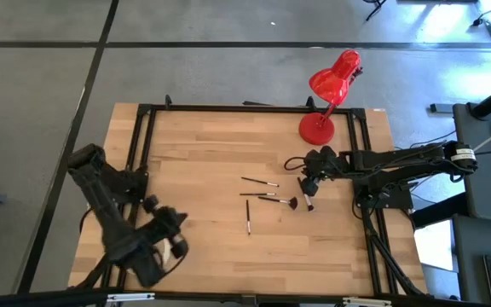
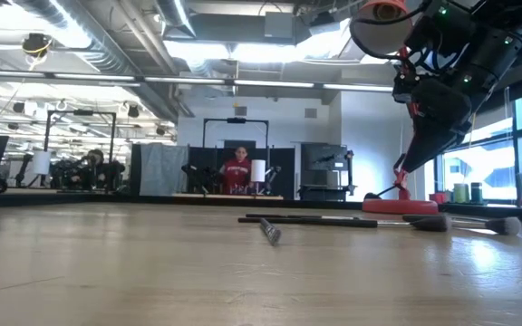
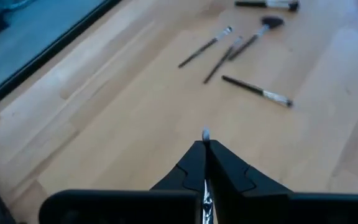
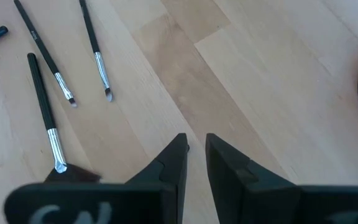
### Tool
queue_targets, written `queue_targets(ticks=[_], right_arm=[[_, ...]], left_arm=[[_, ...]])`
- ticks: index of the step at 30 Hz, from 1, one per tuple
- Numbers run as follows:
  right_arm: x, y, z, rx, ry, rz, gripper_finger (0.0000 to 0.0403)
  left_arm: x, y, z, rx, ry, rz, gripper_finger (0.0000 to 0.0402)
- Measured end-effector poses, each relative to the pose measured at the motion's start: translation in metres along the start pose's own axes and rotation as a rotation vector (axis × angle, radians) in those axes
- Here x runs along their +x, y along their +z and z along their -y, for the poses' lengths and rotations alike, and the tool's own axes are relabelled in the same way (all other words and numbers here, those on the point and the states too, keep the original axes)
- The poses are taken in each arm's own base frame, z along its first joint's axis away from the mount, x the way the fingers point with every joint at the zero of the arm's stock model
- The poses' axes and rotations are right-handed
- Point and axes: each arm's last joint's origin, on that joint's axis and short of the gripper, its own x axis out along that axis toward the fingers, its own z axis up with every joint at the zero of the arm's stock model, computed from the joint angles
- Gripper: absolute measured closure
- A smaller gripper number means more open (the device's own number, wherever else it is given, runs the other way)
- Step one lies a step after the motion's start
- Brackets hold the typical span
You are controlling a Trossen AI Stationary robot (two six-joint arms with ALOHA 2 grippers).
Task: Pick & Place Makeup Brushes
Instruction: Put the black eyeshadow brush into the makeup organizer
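Several thin dark makeup brushes [image 1: 260, 182] with silvery ferrules lie flat on the wooden table's middle. One is fan-shaped [image 3: 257, 37], and another lies apart [image 1: 307, 201]. Near the table's front left corner, my left gripper [image 1: 176, 243] hovers above the table, shut and empty. My right gripper [image 1: 307, 183] hangs just right of the brushes. Its fingers [image 4: 178, 152] stand a narrow gap apart over bare wood, with nothing between them. My left gripper holds no brush between its two fingers. A small silvery end [image 3: 205, 133] sticks out past the fingertips, and more silver shows farther back in the slit [image 3: 207, 200]. The fingers are clear of the table.
A red desk lamp [image 1: 318, 128] stands on the table's far right, close behind my right gripper. A black frame [image 1: 143, 136] runs along the table's left, far and right edges. Bare wood [image 1: 194, 162] spreads between the left arm and the brushes.
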Motion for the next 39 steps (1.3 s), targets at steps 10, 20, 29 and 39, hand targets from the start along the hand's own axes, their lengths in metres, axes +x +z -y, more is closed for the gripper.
queue_targets(ticks=[10, 20, 29, 39], right_arm=[[0.000, 0.000, 0.000, 0.007, 0.001, 0.001, 0.0343], [0.000, 0.001, 0.000, 0.006, 0.004, 0.009, 0.0343], [0.000, 0.001, 0.000, 0.007, 0.004, 0.009, 0.0343], [0.000, 0.001, 0.000, 0.009, 0.004, 0.008, 0.0343]], left_arm=[[-0.024, -0.061, -0.013, 0.002, -0.092, 0.055, 0.0393], [-0.039, -0.089, -0.023, 0.078, -0.154, 0.055, 0.0387], [-0.039, -0.091, -0.023, 0.074, -0.147, 0.009, 0.0386], [-0.024, -0.105, -0.022, 0.060, -0.145, -0.010, 0.0378]])
